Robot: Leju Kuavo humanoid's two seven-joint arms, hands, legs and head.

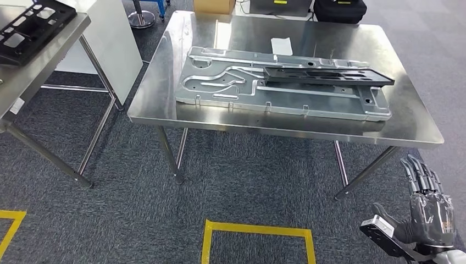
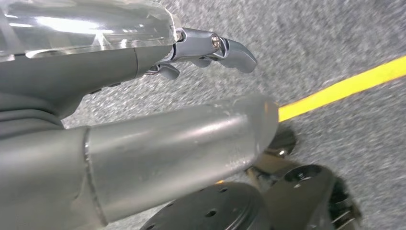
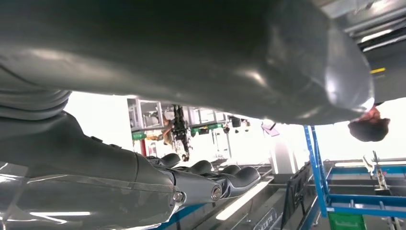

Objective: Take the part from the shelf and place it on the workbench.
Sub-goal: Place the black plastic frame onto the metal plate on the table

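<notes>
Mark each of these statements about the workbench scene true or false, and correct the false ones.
1. A dark narrow frame part lies on top of the large silver metal plate. True.
2. The right hand grips the dark part. False: it holds nothing and sits low, apart from the steel workbench.
3. A white slip of paper lies on the workbench behind the plate. True.
4. The floor tape is red. False: it is yellow.
5. The left hand presses on the plate. False: it hangs above grey carpet.

No text, label or number can be read anywhere; the white paper (image 1: 282, 45) on the tabletop (image 1: 165, 93) looks blank.
</notes>
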